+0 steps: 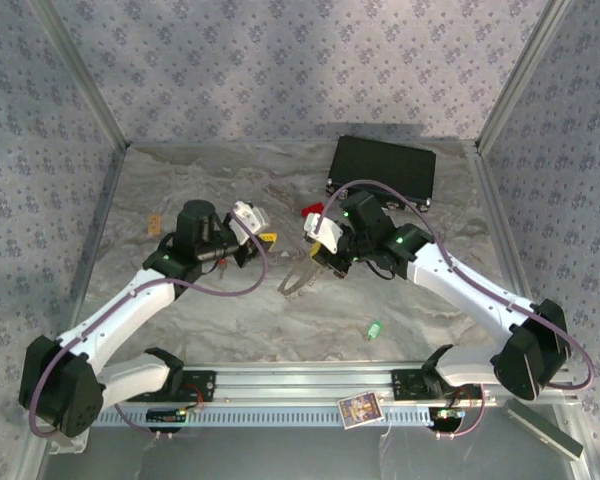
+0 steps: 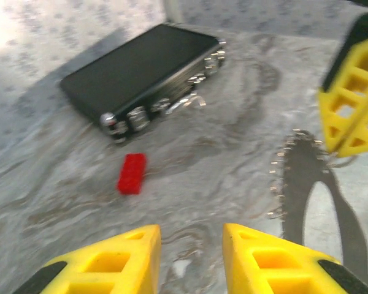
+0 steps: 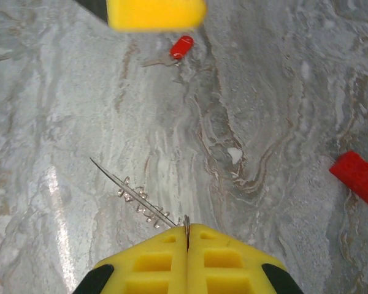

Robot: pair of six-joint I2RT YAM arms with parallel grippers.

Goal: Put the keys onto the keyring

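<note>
Hovering at left: the left gripper (image 2: 192, 245) hangs over the counter (image 1: 270, 335), left of centre, pointing right toward the other arm. Its jaws stand a narrow gap apart with only bare counter between them.
Red key: the red key (image 3: 181, 46) lies flat on the counter just beside the left gripper's yellow fingertip, thin blade out to one side, apart from the ring.
Keyring: the keyring (image 3: 137, 192) sits at the counter's middle, between the two grippers. It is seen edge-on as a thin wire with small loops strung on it. Whether its free end touches the counter cannot be told.
Right gripper: the right gripper (image 3: 187, 236) is just right of centre, jaws pressed together on the keyring's wire.
Red block: the red block (image 2: 132, 173) lies on the counter just near of the case.
Black case: the black case (image 1: 382, 168) lies flat at the far side, right of centre.
Green key: the green key (image 1: 374, 329) lies alone on the near counter, right of centre, well apart from the keyring.
</note>
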